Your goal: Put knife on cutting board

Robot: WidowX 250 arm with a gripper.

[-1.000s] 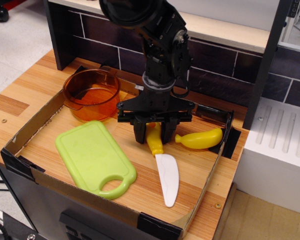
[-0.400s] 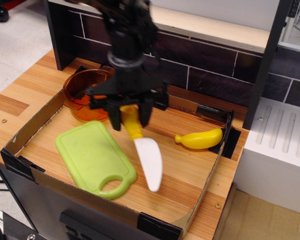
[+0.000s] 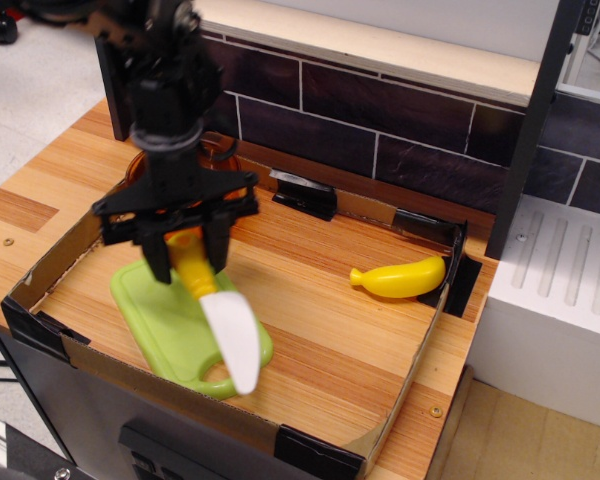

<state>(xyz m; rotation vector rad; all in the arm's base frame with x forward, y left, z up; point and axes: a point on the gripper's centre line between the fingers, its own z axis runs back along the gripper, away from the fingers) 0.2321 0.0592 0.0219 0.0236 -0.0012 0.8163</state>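
The gripper pinches the yellow handle of the knife and carries it above the cutting board, which lies near the front-left corner of the desk; the white blade slopes down and overhangs the board's loop-handle end. If released here, the blade tip may land beyond the board and tip onto the cardboard tray; the banana toy lies well apart.

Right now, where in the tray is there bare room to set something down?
The widest bare wood runs down the middle, between the board and the banana, out to the front right corner. The left is crowded: the hand holds the knife over the board, with the orange pot just behind.
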